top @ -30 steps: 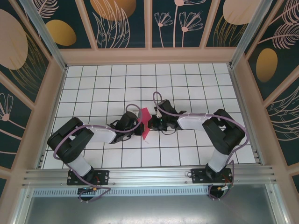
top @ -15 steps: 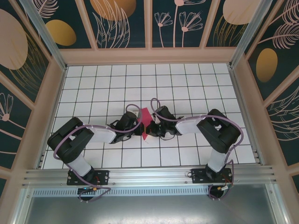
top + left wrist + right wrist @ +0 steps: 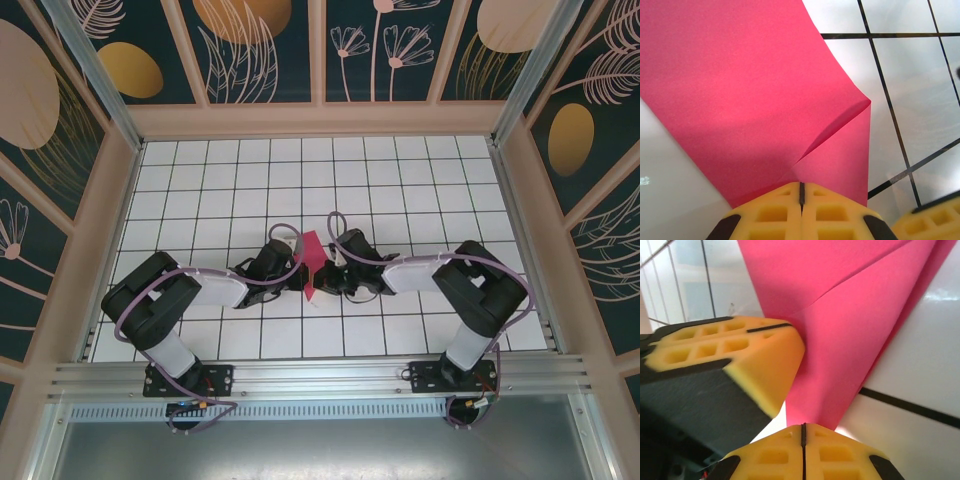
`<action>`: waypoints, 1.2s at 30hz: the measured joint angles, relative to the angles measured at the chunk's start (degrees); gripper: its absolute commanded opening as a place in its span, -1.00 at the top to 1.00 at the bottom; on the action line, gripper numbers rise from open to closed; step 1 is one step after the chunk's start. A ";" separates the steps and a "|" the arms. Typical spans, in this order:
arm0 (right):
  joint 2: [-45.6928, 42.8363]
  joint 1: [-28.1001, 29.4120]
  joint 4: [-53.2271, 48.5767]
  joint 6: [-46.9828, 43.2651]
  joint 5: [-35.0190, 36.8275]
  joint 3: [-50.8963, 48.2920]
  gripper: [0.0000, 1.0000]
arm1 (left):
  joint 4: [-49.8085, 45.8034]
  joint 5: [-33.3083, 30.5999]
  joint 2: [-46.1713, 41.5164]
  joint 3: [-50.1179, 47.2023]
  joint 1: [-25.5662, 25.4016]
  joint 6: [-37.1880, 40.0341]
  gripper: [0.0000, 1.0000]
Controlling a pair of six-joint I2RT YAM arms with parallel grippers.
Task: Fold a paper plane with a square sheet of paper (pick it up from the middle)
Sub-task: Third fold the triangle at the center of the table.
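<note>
The red-pink sheet of paper (image 3: 311, 264) is lying on the tiles between both arms at the table's middle, folded and creased. In the left wrist view the sheet of paper (image 3: 755, 95) spreads up and left, with a diagonal crease running to a corner at the right. My left gripper (image 3: 801, 187) is shut on its lower edge. My right gripper (image 3: 803, 428) is shut at, but not holding, a narrow folded tip of the sheet of paper (image 3: 850, 325). The left gripper's yellow fingers (image 3: 735, 347) sit just left of that tip. From above, the left gripper (image 3: 299, 275) and right gripper (image 3: 325, 277) nearly touch.
The white grid-tiled table (image 3: 300, 180) stretches out behind and beside the arms. Patterned walls with a wooden frame (image 3: 320, 120) close it in at the back and sides. A metal rail (image 3: 320, 375) runs along the near edge by the arm bases.
My right gripper has shifted slightly at the paper beside the left gripper, and the right elbow has swung outward. The paper looks narrower from above. The left arm has stayed put.
</note>
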 measured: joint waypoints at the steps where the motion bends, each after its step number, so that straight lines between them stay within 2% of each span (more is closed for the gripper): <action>1: -0.28 0.13 0.68 0.37 -0.07 -0.46 0.81 | 0.00 0.00 0.00 0.00 0.00 0.07 1.00; 16: 4.59 1.86 5.86 2.14 -1.49 -0.87 0.83 | 0.00 -0.02 0.00 0.00 0.00 0.31 1.00; 27: 1.44 2.43 3.41 2.14 -0.79 -0.79 0.82 | 0.00 -0.04 0.00 0.00 0.00 0.50 1.00; 36: 0.98 3.87 5.44 4.09 -0.94 -1.05 0.82 | -0.02 -0.02 0.00 0.00 0.00 0.50 1.00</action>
